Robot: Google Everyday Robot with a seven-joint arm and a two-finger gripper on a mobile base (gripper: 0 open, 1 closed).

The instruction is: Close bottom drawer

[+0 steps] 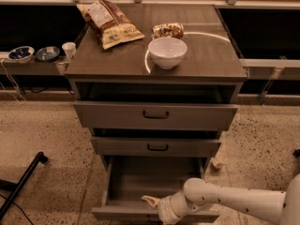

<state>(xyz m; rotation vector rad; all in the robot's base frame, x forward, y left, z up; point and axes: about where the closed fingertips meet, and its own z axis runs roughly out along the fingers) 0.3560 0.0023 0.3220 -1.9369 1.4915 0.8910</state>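
At the lower right of the camera view, the white arm (234,201) is seen reaching in low and nearly level from the right edge toward the left, with a rounded joint bent just above the front of the bottom drawer (154,179). The gripper (152,202) is held at the end of it, pointed left, at the upper edge of the drawer's front panel near its middle. The claw is fully opened, and contact with the panel cannot be confirmed.

The bottom drawer is found at the foot of the grey-brown wooden cabinet (211,55), lowest of three, and is pulled far out toward the camera. Its deep box is laid open to view, with a grey floor and plain side walls, and its slim front panel is cut by the lower edge of the view. Its handle cannot be made out.

Above it, the middle drawer (122,146) is drawn out a little, and the top drawer (112,115) is drawn out somewhat further; a small dark bar handle is carried at the centre of each. On the cabinet top, a white bowl (167,52) is set near the middle, with a crumpled chip bag (110,22) behind it to the left and a small snack packet (167,30) just behind it
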